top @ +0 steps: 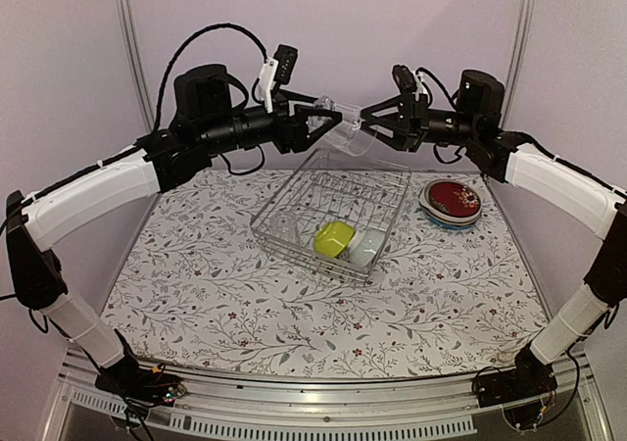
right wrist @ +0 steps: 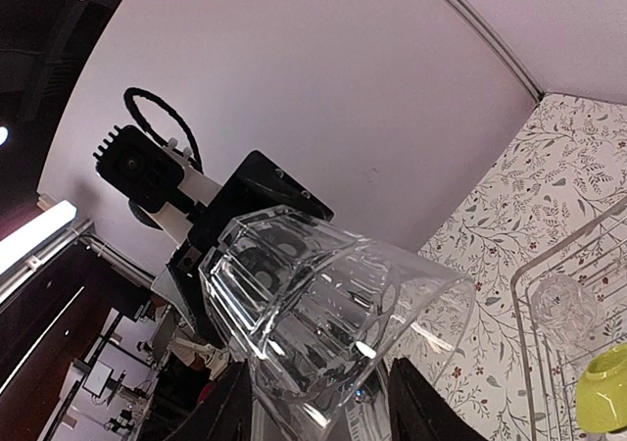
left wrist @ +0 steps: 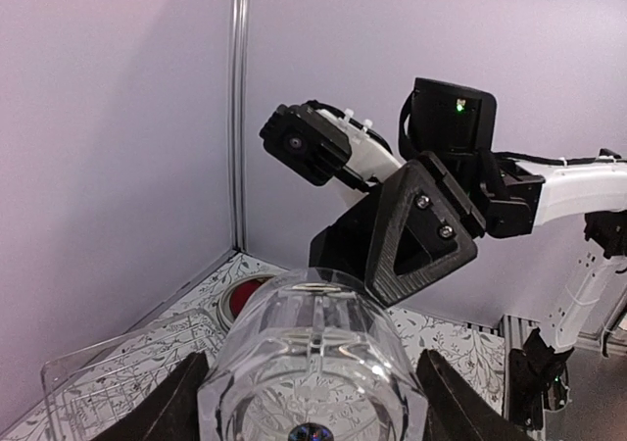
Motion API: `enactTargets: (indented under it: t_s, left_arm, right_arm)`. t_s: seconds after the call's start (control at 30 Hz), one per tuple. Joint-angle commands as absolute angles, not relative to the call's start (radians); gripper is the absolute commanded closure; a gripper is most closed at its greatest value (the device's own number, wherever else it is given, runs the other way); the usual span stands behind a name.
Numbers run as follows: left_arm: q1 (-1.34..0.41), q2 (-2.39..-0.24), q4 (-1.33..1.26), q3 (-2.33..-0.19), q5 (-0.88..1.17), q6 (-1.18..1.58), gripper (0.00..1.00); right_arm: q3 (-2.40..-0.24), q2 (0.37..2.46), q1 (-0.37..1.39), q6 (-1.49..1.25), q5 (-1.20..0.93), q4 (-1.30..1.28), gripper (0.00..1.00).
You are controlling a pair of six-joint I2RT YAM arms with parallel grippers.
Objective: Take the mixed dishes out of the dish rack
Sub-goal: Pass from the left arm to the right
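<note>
1. Got the left gripper (top: 328,120) clamped on a clear glass (top: 345,132), tilted and up in the air. Jaws roughly halfway apart, fingers (left wrist: 186,402) snug against the glass walls at its base end.
2. Got the right gripper (top: 374,120) nose to nose with the left one, fingers (right wrist: 227,407) either side of that same glass at its rim end. Can't tell if it's actually squeezing or just hugging it.
3. Straight below both grippers: the dish rack (top: 294,191), sitting on the floral table mat (top: 196,284).
4. Inside the rack, down under the right gripper: a yellow-green bowl (top: 333,237) touching a pale bowl (top: 364,248). Also spotting a second clear glass (right wrist: 558,309) in there, more under the left gripper.
5. Below and outboard of the right gripper, just beside the rack: a stack of plates (top: 453,200), dark red one on top.
</note>
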State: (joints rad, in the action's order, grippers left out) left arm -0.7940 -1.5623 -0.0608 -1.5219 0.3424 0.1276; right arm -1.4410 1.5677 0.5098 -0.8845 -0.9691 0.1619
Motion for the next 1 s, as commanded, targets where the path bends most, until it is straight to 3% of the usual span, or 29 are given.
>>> enactTargets:
  t_s: [0.0,0.13,0.43,0.57,0.77,0.9,0.97]
  left_arm:
    - [-0.813,-1.574,-0.158,-1.504,0.370,0.142,0.53]
    - [-0.813,-1.576,-0.179,-1.493,0.370,0.144,0.52]
    - [-0.811,-1.583,-0.179,-1.482,0.339,0.146,0.44]
    - [-0.808,-1.578,-0.173,-1.476,0.318,0.149,0.35]
    - [-0.796,-1.548,-0.155,-1.450,0.260,0.143,0.12]
    - [-0.779,-1.528,-0.099,-1.451,0.195,0.130,0.01]
    - [-0.769,-1.520,-0.079,-1.450,0.167,0.132,0.01]
  right_arm:
    - [-1.447,1.568,0.528,-0.944,-1.010,0.260,0.56]
    - [-1.439,1.568,0.529,-0.969,-1.028,0.303,0.65]
    - [-1.431,1.568,0.530,-1.043,-1.048,0.395,1.00]
    - [-1.434,1.568,0.529,-1.045,-1.044,0.394,1.00]
    - [-1.427,1.553,0.489,-1.043,-1.029,0.363,1.00]
    - [-1.429,1.519,0.426,-0.958,-0.994,0.181,1.00]
    - [-1.448,1.501,0.405,-0.855,-0.961,0.029,1.00]
